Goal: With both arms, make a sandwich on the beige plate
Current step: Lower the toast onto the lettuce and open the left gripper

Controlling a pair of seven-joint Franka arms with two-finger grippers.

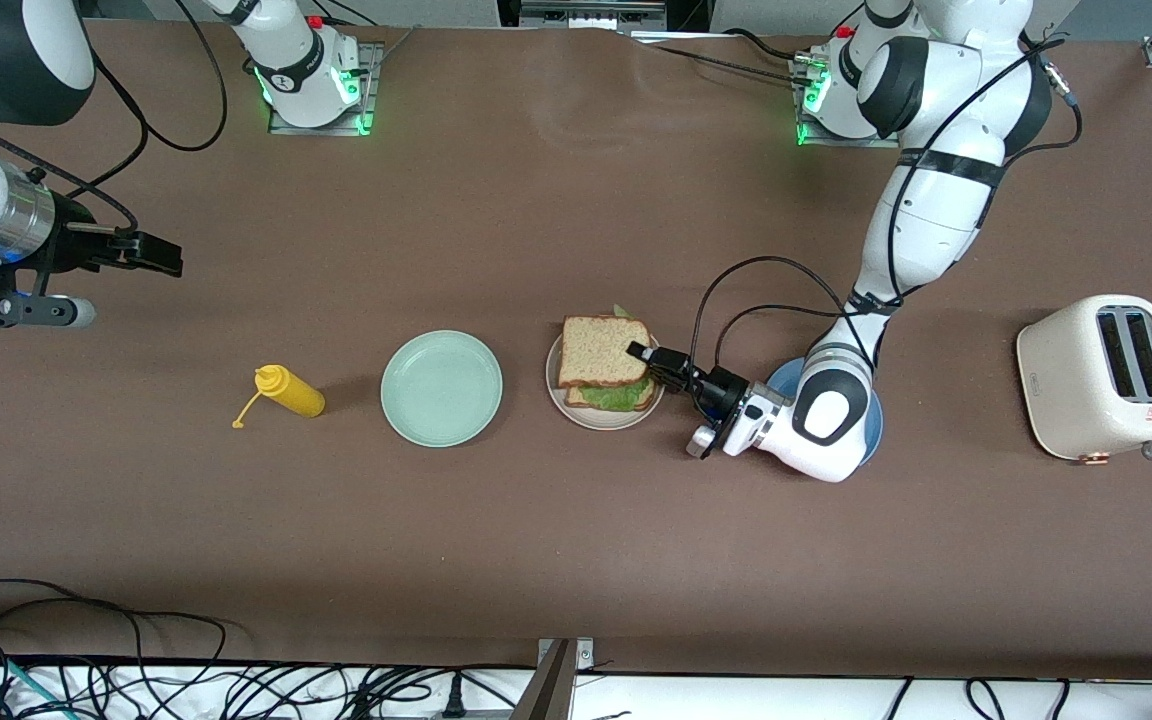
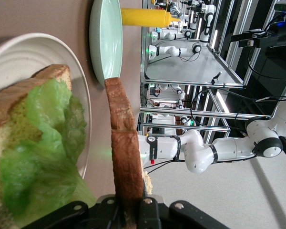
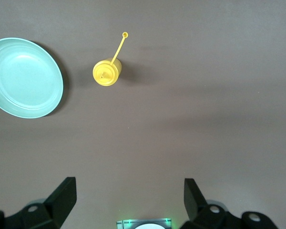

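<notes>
The beige plate [image 1: 576,412] holds a bottom slice of bread [image 2: 19,109] with green lettuce [image 1: 616,397] on it. My left gripper [image 1: 648,355] is shut on the edge of the top slice of bread [image 1: 601,352] and holds it over the lettuce. In the left wrist view the held top slice [image 2: 124,148] runs out edge-on from the left gripper [image 2: 128,202], with a gap between it and the lettuce [image 2: 43,157] on the beige plate [image 2: 62,52]. My right gripper [image 1: 174,258] waits open in the air over the right arm's end of the table, and its right wrist view [image 3: 131,195] shows nothing between the fingers.
A mint green plate [image 1: 441,388] lies beside the beige plate, toward the right arm's end. A yellow squeeze bottle [image 1: 291,392] lies beside that. A blue plate [image 1: 786,375] sits under the left arm's wrist. A cream toaster [image 1: 1101,378] stands at the left arm's end.
</notes>
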